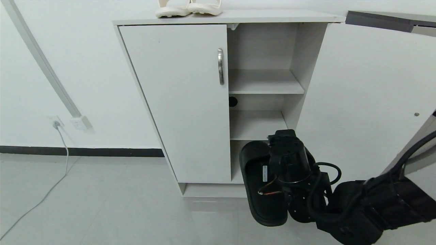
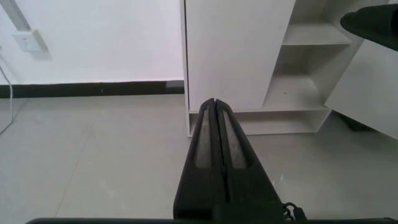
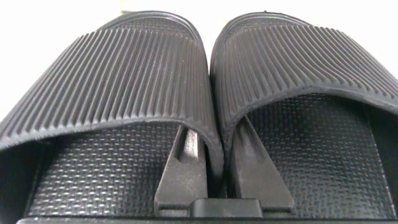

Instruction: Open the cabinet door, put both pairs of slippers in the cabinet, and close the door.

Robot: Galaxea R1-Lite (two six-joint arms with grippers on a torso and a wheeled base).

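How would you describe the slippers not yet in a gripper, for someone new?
Find the white cabinet, then its top, above the closed left door. The cream slippers lie there side by side; the black pair is low down, clamped in the right gripper.

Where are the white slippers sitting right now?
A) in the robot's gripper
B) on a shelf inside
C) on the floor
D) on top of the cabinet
D: the white slippers rest on top of the cabinet, while the right gripper holds the black slippers low by the open side.
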